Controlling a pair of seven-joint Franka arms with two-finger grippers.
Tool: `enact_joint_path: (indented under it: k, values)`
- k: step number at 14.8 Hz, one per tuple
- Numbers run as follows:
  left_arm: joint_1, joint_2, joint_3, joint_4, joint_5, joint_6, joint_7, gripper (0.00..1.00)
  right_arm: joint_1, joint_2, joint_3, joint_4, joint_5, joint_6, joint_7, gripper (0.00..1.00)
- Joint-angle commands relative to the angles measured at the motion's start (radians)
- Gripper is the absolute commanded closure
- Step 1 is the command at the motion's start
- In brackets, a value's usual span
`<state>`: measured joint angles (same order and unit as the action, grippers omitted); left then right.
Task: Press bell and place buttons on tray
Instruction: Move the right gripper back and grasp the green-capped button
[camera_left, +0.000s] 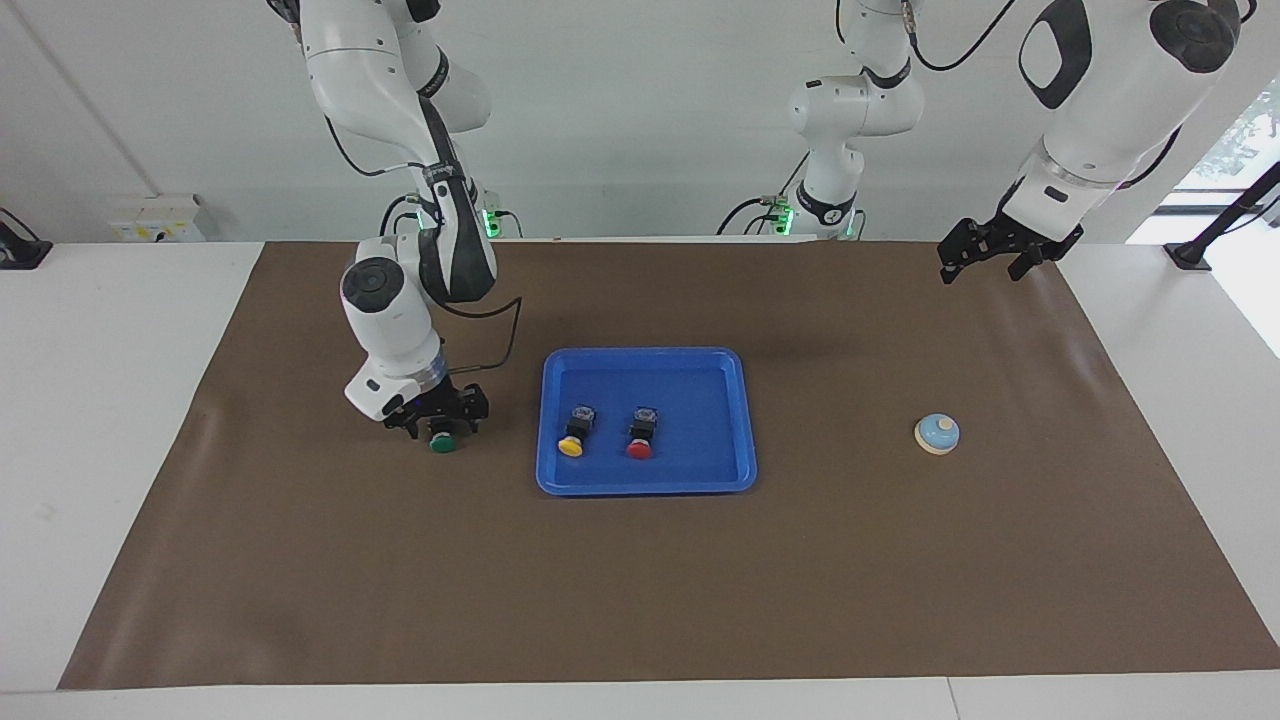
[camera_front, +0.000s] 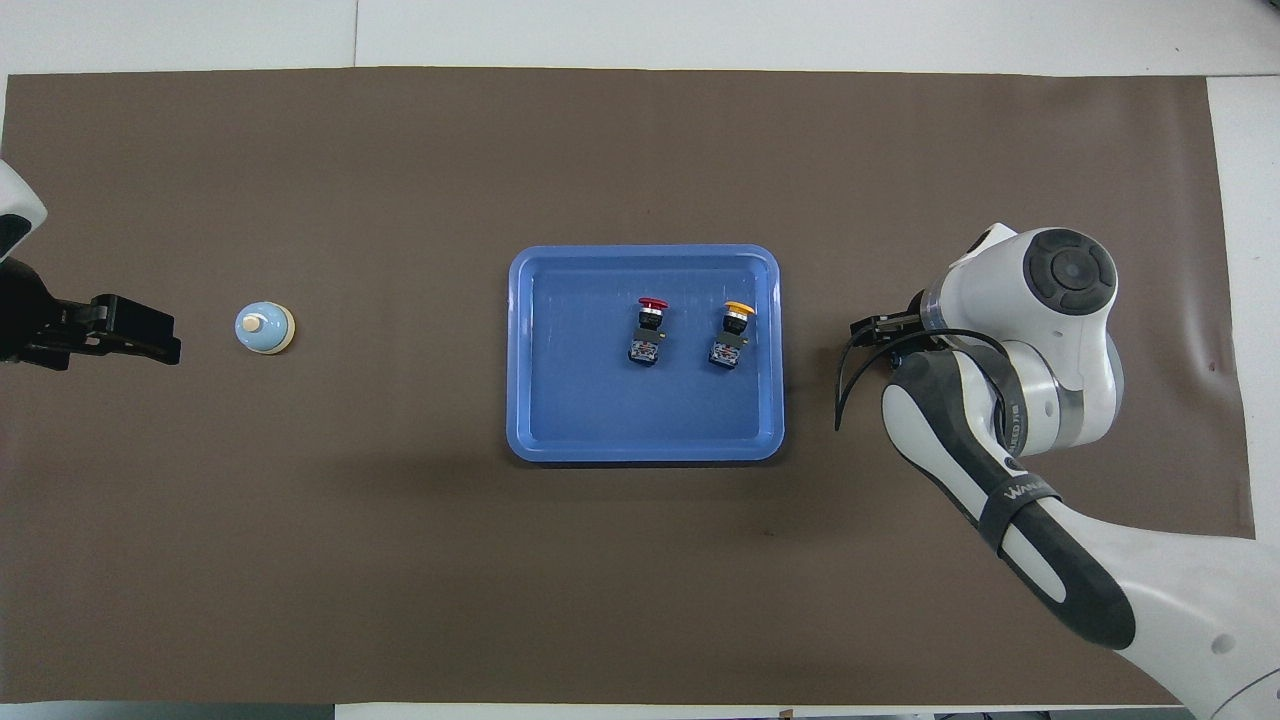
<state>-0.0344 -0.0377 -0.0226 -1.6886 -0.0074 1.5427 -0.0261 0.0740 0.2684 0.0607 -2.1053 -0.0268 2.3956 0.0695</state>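
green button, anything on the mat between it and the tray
Nothing visible. The green button sits on bare mat under the open right gripper, beside the tray; only the tray's low rim lies on the way. The yellow button and red button leave room.

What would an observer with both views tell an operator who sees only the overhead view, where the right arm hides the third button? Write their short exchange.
Operator: I can't find the green button under the right arm. Where is it?
Observer: The green button lies on the brown mat beside the tray, not in it, and the open right gripper is down around its body.
Operator: The left gripper looks level with the bell. Is it touching?
Observer: No. The left gripper hangs open high above the mat, well clear of the bell.
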Motion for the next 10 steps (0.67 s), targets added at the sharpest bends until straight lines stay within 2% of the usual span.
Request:
enact_joint_path:
  k: [1, 2, 4, 10]
  values:
    - [-0.002, -0.013, 0.004, -0.002, -0.003, -0.013, 0.000, 0.00, -0.003, -0.015, 0.005, -0.030, 0.007, 0.020, 0.038, 0.22]
    - [-0.002, -0.013, 0.004, -0.002, -0.003, -0.013, 0.000, 0.00, -0.002, -0.015, 0.005, -0.033, 0.007, 0.022, 0.056, 0.42]
    - [-0.002, -0.013, 0.004, -0.002, -0.003, -0.013, 0.000, 0.00, -0.002, -0.017, 0.005, -0.036, 0.007, 0.022, 0.064, 1.00]
    - [-0.002, -0.013, 0.004, -0.002, -0.003, -0.013, 0.000, 0.00, -0.008, -0.026, 0.007, -0.013, 0.007, 0.002, 0.107, 1.00]
